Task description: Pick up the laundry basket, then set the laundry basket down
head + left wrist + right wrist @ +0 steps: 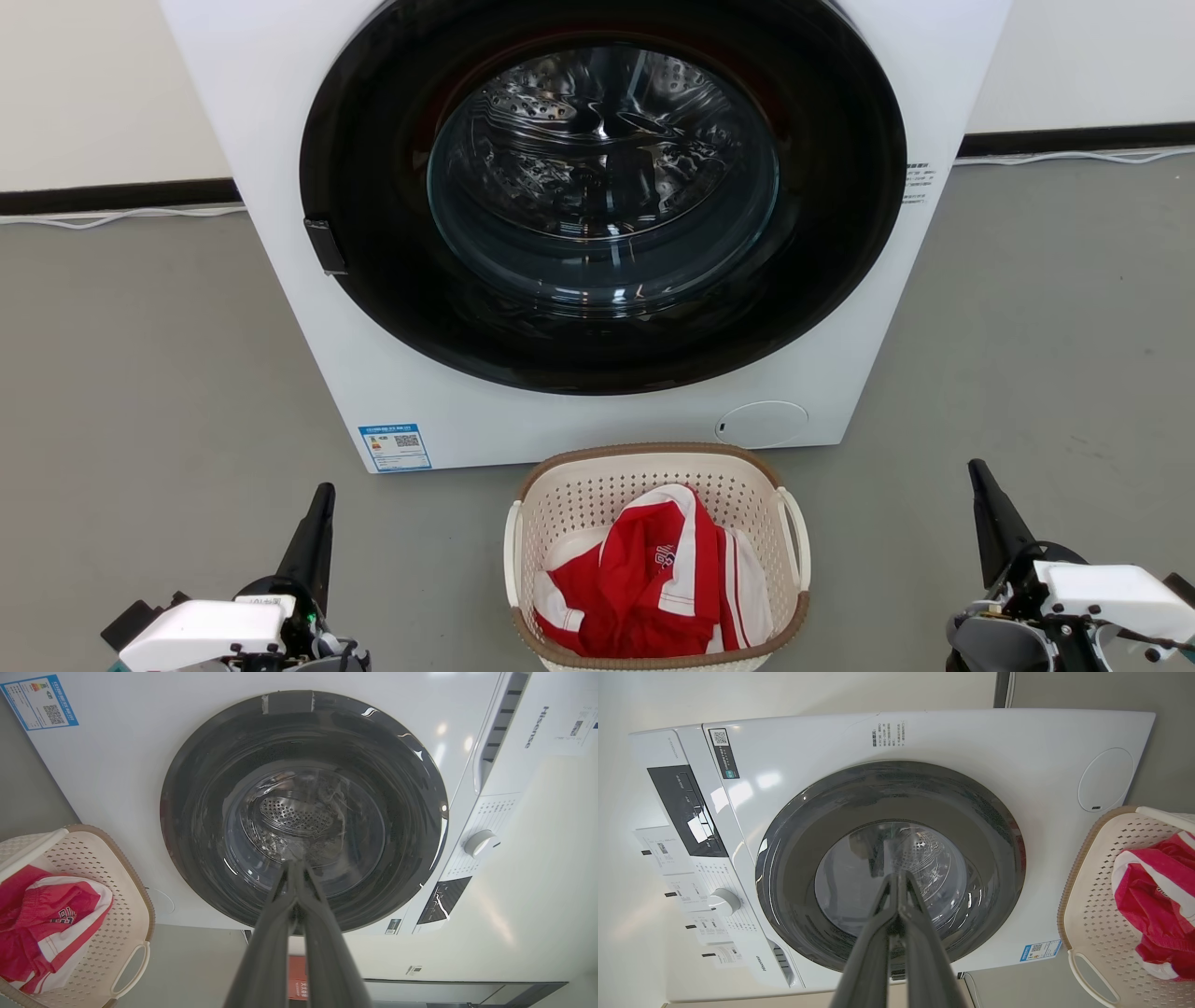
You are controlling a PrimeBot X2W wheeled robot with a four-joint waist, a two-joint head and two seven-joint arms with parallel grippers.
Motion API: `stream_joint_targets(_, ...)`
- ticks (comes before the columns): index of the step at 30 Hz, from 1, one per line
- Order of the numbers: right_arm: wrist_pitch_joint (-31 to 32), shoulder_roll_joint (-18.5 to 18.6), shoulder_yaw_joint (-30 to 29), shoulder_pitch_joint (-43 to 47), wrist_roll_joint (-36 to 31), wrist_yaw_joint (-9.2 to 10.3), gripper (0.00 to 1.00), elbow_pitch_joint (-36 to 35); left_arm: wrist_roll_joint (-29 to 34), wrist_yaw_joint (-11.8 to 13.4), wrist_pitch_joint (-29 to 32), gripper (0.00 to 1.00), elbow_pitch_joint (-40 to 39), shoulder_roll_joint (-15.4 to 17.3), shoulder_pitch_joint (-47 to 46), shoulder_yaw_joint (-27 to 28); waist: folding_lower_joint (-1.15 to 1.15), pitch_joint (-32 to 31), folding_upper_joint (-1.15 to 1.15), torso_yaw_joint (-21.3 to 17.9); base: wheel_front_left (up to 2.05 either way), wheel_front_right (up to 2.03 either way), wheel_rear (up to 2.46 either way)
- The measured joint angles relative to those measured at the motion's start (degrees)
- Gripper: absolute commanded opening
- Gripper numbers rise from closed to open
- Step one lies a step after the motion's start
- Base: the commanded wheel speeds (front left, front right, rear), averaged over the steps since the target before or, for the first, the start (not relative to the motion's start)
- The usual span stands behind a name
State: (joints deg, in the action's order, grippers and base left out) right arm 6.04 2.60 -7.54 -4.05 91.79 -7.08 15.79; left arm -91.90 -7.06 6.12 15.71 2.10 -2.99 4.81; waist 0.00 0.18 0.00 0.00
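Pincers both pinched tight, nothing held: your left gripper (323,495) and right gripper (978,471) hang low either side of the laundry basket (579,504), well apart from its loop handles (512,551). Basket sits on the grey floor (140,373) betw. them w/ a red-and-white garment (653,569) inside. Close behind its far rim stands the washing machine (280,140), round glass door (597,187) facing you

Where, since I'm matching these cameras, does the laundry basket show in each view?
Head view: laundry basket bottom centre, before the washing machine.
Left wrist view: laundry basket, lower left corner.
Right wrist view: laundry basket, right edge, lower half.
Shared landmark: the washing machine's blue label.
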Motion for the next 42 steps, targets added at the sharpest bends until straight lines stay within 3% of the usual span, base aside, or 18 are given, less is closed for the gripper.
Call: stream_joint_targets(42,0.0,0.0,0.0,0.0,0.0,0.0,0.0,0.0,0.0,0.0,0.0,0.0,0.0,0.0,0.0,0.0,0.0,0.0,0.0,0.0,0.0,0.0,0.0)
